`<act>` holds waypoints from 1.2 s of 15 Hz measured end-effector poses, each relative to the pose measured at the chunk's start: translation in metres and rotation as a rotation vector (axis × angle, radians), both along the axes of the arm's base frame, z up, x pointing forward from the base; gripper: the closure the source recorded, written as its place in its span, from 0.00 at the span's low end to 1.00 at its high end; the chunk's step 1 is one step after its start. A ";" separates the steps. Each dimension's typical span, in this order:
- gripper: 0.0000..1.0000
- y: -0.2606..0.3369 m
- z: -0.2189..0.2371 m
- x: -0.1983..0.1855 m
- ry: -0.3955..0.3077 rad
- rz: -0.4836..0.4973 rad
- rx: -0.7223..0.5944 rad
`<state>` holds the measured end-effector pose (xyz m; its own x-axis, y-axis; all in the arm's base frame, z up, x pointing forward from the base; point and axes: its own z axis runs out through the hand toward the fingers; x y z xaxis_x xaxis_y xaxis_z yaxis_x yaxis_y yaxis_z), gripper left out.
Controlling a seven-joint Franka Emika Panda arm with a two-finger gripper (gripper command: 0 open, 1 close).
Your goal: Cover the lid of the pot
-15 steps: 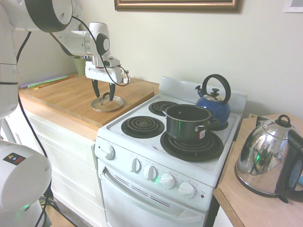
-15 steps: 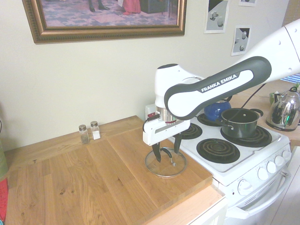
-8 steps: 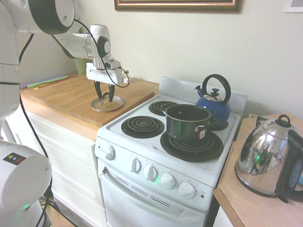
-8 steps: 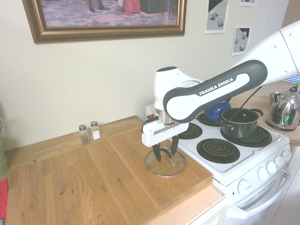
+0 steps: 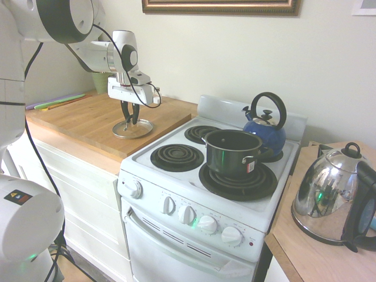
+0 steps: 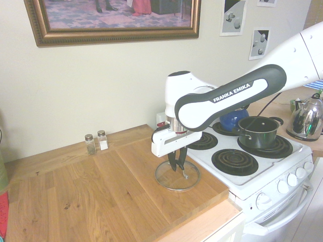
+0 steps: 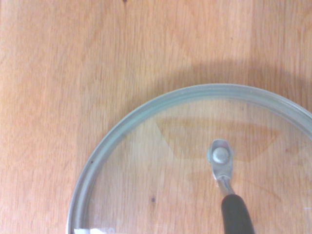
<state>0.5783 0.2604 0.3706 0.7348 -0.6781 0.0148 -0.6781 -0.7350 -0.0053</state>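
— Since a second ago the jaws have drawn nearly together over the lid (image 5: 133, 128) handle; clamped or not, I cannot tell.

— Grasping step, then. Lid lies flat on the tabletop (image 5: 82, 120); next, lift and carry to the pot (image 5: 233, 151).

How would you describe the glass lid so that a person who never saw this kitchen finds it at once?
Start at the white electric stove; beside it lies a wooden countertop. Near the countertop's stove-side edge, directly under the robot's pincer, the round clear glass lid with a thin silver rim lies flat. Unlike the dark pot and both kettles, it is flat and transparent.
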 end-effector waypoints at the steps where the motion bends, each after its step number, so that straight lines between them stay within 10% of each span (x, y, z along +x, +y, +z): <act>1: 1.00 0.000 0.000 0.000 0.000 0.000 0.000; 8: 1.00 -0.014 0.011 0.006 -0.017 -0.017 0.000; 18: 1.00 -0.169 0.159 -0.021 -0.118 -0.137 0.015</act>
<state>0.5569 0.0910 0.5300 0.6296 -0.7723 0.0845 -0.7657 -0.6352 -0.1010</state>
